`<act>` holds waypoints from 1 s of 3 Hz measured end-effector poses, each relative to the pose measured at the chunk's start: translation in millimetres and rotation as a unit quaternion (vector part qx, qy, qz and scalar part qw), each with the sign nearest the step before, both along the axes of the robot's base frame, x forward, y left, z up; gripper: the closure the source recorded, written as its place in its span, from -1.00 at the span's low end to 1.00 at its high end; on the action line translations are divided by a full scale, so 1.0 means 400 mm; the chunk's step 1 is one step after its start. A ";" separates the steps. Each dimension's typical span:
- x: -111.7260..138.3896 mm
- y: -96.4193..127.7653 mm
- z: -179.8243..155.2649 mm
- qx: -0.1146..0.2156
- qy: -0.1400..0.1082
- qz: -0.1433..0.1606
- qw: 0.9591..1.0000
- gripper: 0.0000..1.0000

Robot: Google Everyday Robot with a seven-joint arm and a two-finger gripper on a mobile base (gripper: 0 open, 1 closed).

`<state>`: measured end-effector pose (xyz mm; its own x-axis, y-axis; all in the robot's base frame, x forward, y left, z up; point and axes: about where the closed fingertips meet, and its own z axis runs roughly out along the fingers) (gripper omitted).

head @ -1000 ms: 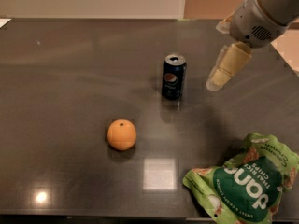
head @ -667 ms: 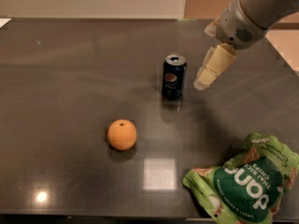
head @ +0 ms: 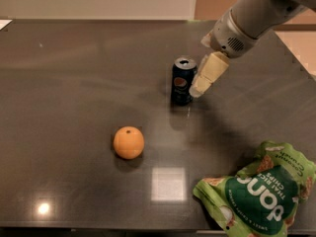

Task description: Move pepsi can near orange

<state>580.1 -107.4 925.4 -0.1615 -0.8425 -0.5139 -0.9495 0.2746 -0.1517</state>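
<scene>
The pepsi can (head: 181, 81) stands upright on the dark table (head: 74, 73), a little right of centre. The orange (head: 129, 142) lies on the table in front of the can and to its left, a good gap away. My gripper (head: 202, 85) comes in from the upper right on the grey arm and hangs just right of the can, its cream fingertip close beside the can's side. It holds nothing that I can see.
A green chip bag (head: 261, 192) lies at the front right corner of the table. The table's right edge (head: 296, 65) runs diagonally behind the arm. A bright light patch (head: 168, 183) reflects on the tabletop near the front.
My gripper has moved left and slightly down, from well right of the can to right beside it. The can, orange and bag have not moved.
</scene>
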 end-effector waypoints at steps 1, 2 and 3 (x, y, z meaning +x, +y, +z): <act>0.020 0.026 -0.024 0.005 0.009 0.003 1.000 -1.00; 0.037 0.037 -0.044 0.005 0.016 0.001 1.000 -1.00; 0.043 0.053 -0.053 0.007 0.022 0.004 1.000 -0.67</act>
